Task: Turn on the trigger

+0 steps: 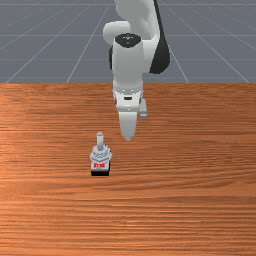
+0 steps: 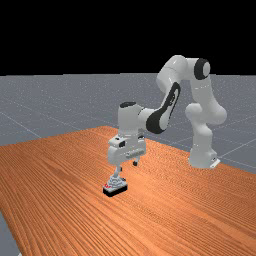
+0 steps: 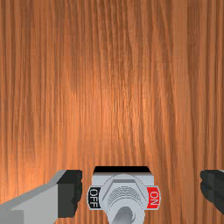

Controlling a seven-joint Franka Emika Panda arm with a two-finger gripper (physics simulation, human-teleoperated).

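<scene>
In the front view the gripper [image 1: 136, 127] hangs to the right of the grey toggle switch [image 1: 100, 156] and farther back. The switch has a black base, a red label facing that camera and a lever [image 1: 100, 140] pointing up. From the far view, the gripper [image 2: 128, 166] is above the table, one fingertip close to the top of the switch [image 2: 115, 186]. Seen from the wrist, the gripper [image 3: 141, 191] is open, its fingers wide apart. The switch body [image 3: 124, 190] appears between them, its red ON label [image 3: 153, 197] and black OFF label [image 3: 94, 197] on opposite sides.
The wooden table [image 1: 200, 150] extends around the switch. Behind it rise the arm's links [image 2: 170, 95], with the base [image 2: 202, 157] at the table's far edge in the far view.
</scene>
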